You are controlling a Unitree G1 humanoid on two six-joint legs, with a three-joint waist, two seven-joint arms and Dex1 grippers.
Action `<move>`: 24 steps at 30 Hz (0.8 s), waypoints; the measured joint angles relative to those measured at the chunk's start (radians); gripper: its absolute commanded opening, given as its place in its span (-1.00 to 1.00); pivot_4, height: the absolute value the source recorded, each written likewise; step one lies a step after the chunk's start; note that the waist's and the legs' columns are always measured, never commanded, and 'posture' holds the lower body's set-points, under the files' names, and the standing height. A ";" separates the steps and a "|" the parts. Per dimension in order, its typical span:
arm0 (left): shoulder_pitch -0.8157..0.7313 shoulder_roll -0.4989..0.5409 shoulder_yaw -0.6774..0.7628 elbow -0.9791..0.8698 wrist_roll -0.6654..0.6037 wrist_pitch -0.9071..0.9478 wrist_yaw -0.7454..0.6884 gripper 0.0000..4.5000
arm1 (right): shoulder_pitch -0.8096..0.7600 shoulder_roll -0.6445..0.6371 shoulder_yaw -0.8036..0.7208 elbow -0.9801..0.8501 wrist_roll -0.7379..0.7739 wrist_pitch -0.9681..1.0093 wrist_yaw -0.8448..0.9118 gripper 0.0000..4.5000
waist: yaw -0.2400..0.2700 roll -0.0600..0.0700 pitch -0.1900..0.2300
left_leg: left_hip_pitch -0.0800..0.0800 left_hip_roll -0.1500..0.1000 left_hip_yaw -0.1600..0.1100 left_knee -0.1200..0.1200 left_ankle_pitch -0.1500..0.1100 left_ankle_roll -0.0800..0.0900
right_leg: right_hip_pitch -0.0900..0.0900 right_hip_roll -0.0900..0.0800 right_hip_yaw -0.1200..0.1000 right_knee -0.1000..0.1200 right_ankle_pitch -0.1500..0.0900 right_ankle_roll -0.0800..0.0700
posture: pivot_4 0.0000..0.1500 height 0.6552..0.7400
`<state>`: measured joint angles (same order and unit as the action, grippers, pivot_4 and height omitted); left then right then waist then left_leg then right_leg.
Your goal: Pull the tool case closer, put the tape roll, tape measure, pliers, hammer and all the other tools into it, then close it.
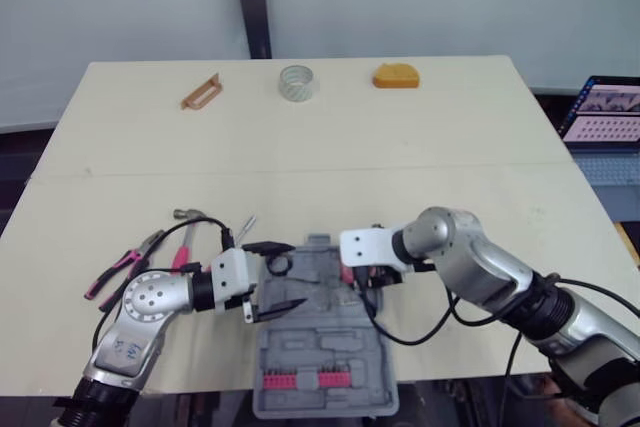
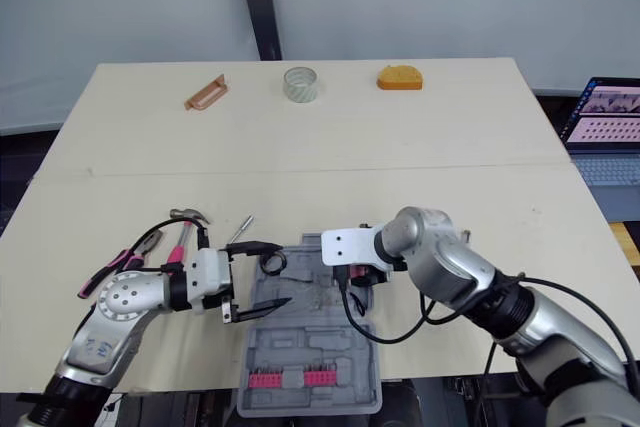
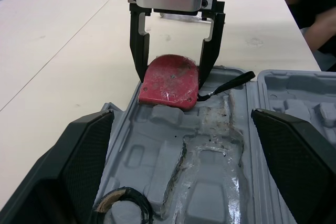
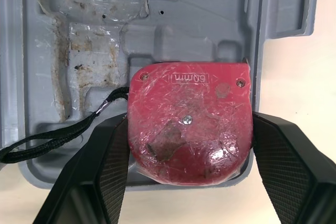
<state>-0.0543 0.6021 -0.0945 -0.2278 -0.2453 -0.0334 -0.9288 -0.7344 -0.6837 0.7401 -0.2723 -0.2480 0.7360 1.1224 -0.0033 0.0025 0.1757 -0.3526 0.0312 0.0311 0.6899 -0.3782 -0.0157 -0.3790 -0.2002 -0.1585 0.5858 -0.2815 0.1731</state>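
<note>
The fingers [image 4: 100, 177] of the right gripper [image 1: 362, 273] are clenched on the sides of the red tape measure [image 4: 189, 124], holding it low over the open tool case [image 1: 330, 332], right at one wall of the tray. From there it could land on the rim rather than in a recess and tip out onto the table [image 1: 450, 147]. Its black strap [image 4: 52, 135] trails across the tray and might get caught in the seam when the case is closed. The left gripper [image 1: 275, 277] hovers just beside with its fingers spread and empty, so a bump between the two is possible. The moulded label [image 4: 189, 78] appears to read "60mm", seen upside down. The case sits at the table's near edge; the tape roll [image 1: 297, 83] lies by the far edge, and the hammer [image 1: 185, 217] and pliers [image 1: 125, 267] towards the left edge
</note>
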 measured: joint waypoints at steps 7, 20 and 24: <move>-0.002 0.000 -0.003 0.000 0.000 0.001 0.000 1.00 | 0.000 0.002 0.000 0.004 -0.012 -0.019 0.003 0.32 | 0.000 0.000 0.000 | 0.000 0.000 0.000 0.000 0.000 0.000 | 0.000 0.000 0.000 0.000 0.000 0.000 | 1.00 1.00; -0.003 -0.003 -0.009 -0.003 0.000 0.005 0.001 1.00 | 0.007 0.026 -0.004 0.005 -0.025 -0.029 0.003 0.96 | 0.000 0.000 0.000 | 0.000 0.000 0.000 0.000 0.000 0.000 | 0.000 0.000 0.000 0.000 0.000 0.000 | 1.00 1.00; -0.001 -0.003 -0.013 -0.008 0.000 0.009 0.001 1.00 | 0.031 0.021 -0.050 -0.026 0.014 0.003 0.020 0.96 | 0.002 0.000 0.000 | 0.000 0.000 0.000 0.000 0.000 0.000 | 0.000 0.000 0.000 0.000 0.000 0.000 | 1.00 1.00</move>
<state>-0.0552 0.5989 -0.1078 -0.2359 -0.2450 -0.0247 -0.9278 -0.7035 -0.6628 0.6900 -0.2985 -0.2335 0.7388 1.1428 -0.0016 0.0025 0.1757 -0.3527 0.0311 0.0310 0.6898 -0.3782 -0.0157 -0.3790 -0.2002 -0.1585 0.5856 -0.2815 0.1732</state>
